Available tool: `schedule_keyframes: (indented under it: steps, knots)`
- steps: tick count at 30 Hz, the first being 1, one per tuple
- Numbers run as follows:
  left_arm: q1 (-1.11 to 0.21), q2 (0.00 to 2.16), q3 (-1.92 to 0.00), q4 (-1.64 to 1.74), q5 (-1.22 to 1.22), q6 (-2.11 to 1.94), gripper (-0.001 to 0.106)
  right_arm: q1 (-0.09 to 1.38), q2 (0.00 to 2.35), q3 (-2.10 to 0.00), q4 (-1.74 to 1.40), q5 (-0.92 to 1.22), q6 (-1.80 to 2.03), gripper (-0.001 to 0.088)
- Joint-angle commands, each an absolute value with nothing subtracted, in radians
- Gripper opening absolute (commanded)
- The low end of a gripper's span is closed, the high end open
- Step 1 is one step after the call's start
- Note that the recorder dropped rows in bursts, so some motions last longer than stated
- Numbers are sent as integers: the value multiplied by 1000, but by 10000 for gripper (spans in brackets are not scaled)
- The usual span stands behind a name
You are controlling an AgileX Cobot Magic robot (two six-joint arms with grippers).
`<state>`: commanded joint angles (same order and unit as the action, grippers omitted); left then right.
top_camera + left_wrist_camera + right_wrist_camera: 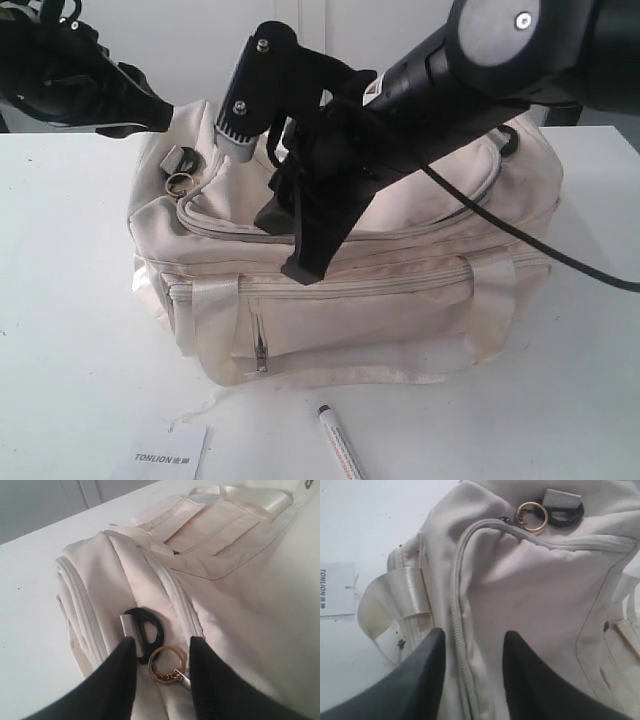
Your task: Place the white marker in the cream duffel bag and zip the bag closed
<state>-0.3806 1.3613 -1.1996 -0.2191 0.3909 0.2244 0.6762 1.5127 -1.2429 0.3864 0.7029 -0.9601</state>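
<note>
The cream duffel bag (400,300) sits mid-table, and its curved top zipper (456,605) looks shut. The white marker (340,448) lies on the table in front of the bag, apart from both grippers. My left gripper (162,641) is open at the bag's left end. Its fingers stand on either side of the gold ring pull (166,663), close to a black ring (150,630), gripping neither. My right gripper (474,635) hovers open over the bag's top (295,245). The zipper line and a fold of fabric run between its fingers, not visibly pinched.
A white paper tag (168,455) printed TONLION lies on the table at the front left, tied to the bag by a thin string. The satin straps (495,300) hang down the bag's front. The right arm's cable (520,235) trails across the bag's right end.
</note>
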Motion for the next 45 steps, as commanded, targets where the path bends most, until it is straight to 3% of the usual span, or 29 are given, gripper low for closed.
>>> schedule_keyframes:
  steps: [7,8,16,23,36,37,42,45]
  knots:
    - [-381,1361,-1200,-219,423,262,0,676,1509,-1243,386,744,-960,34]
    - [-381,1361,-1200,-219,427,271,0,676,1509,-1243,386,744,-960,2]
    - [-384,1361,-1200,-232,442,458,0,659,1502,-1243,331,744,-802,0]
    - [-427,1361,-1200,-301,476,728,0,549,1465,-1243,308,813,-702,0]
    - [-466,1373,-1200,-568,721,1240,0,447,1445,-1243,309,837,-674,0]
    - [-466,1377,-1200,-570,727,1263,13,447,1445,-1243,309,837,-674,0]
    - [-466,1408,-1200,-585,761,1391,454,447,1445,-1243,309,837,-674,0]
    - [-466,1442,-1200,-582,736,1395,537,447,1445,-1243,309,837,-674,0]
